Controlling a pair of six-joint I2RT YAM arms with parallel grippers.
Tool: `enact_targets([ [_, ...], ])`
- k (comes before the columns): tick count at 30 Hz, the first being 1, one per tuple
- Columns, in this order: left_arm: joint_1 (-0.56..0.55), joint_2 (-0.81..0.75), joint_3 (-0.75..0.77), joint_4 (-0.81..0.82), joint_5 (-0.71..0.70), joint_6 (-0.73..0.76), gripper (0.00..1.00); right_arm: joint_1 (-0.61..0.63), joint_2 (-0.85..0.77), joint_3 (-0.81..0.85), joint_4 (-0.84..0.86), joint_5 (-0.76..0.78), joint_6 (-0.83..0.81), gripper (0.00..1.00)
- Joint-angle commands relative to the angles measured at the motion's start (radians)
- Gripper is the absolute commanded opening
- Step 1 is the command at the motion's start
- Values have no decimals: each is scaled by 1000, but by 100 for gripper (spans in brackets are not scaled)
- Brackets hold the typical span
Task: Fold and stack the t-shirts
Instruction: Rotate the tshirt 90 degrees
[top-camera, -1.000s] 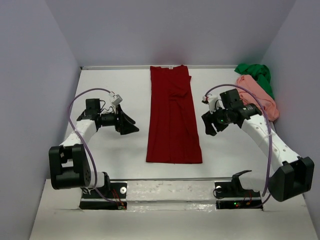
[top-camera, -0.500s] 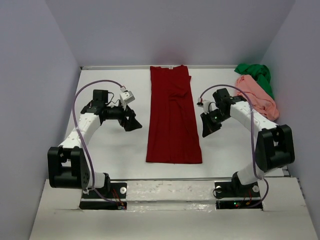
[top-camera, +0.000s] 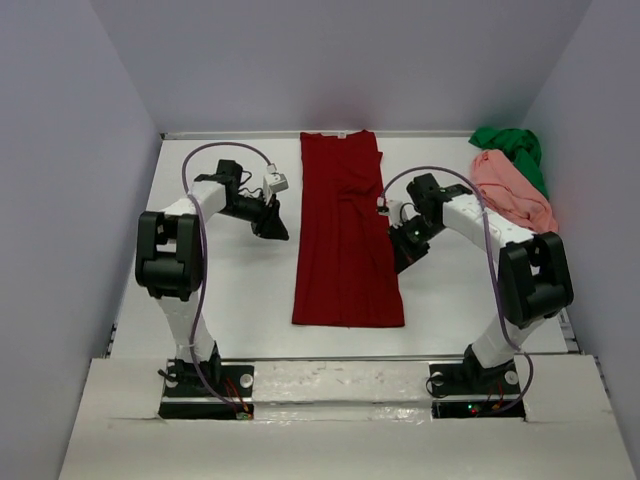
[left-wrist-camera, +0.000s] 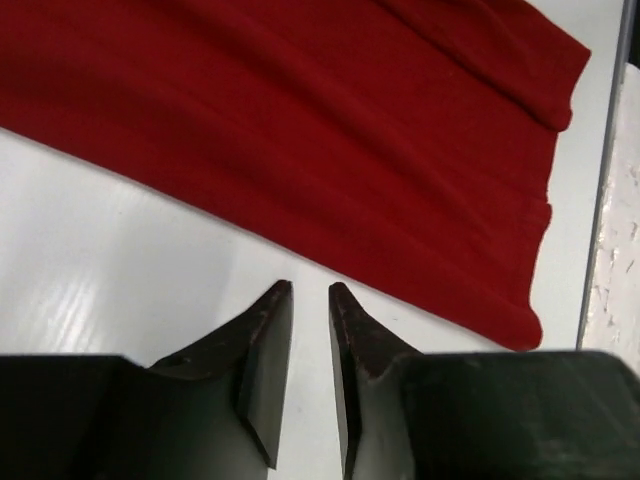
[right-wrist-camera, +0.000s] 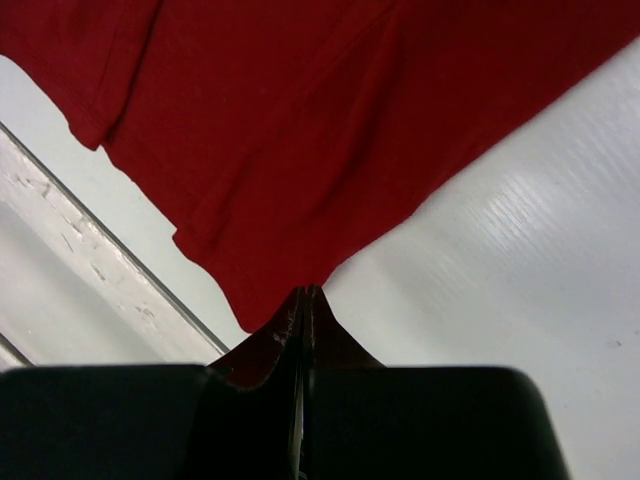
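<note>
The dark red t-shirt (top-camera: 345, 235) lies flat in the middle of the table as a long narrow strip. My left gripper (top-camera: 278, 225) hovers just off its left edge. In the left wrist view that gripper (left-wrist-camera: 310, 290) is open by a narrow gap, with bare table between the fingers and red cloth (left-wrist-camera: 300, 120) just beyond. My right gripper (top-camera: 400, 255) is at the shirt's right edge. In the right wrist view it (right-wrist-camera: 305, 292) is shut, tips meeting the cloth's border (right-wrist-camera: 300, 120); no cloth shows between the jaws. The salmon pink t-shirt (top-camera: 515, 195) and the bright green t-shirt (top-camera: 512, 148) lie crumpled at the back right.
Grey walls close in the white table on the left, back and right. A taped strip (top-camera: 340, 380) runs along the near edge between the arm bases. The pink and green heap sits right behind the right arm's elbow.
Both grippers have swung inward to the red shirt's side edges. The right gripper has shut. The left gripper's jaws have narrowed from wide open.
</note>
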Motion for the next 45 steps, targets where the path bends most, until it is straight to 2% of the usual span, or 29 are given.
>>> enact_targets([
  [1,-33,85,125,-108,-24,67,29,80,41,9,1,48,-33,0],
  [2,-44,94,138,-97,-32,59,27,93,48,7,3,54,-35,0],
  [4,-82,105,164,-43,-76,12,11,125,76,7,1,59,-35,0],
  [6,-111,110,187,-6,-120,-8,2,134,94,10,7,62,-35,0],
  [7,-140,117,196,-3,-131,-15,0,146,110,12,7,60,-36,0],
  [15,-248,178,288,44,-222,-44,0,179,179,9,15,79,-44,0],
  [20,-271,252,352,84,-298,-94,0,188,208,10,33,94,-49,0],
  [28,-291,298,372,209,-453,-197,0,188,277,35,49,106,-58,0],
  [39,-311,381,463,270,-516,-257,0,188,370,98,83,158,-78,0],
  [45,-311,472,619,213,-541,-280,0,188,400,156,72,157,-79,0],
])
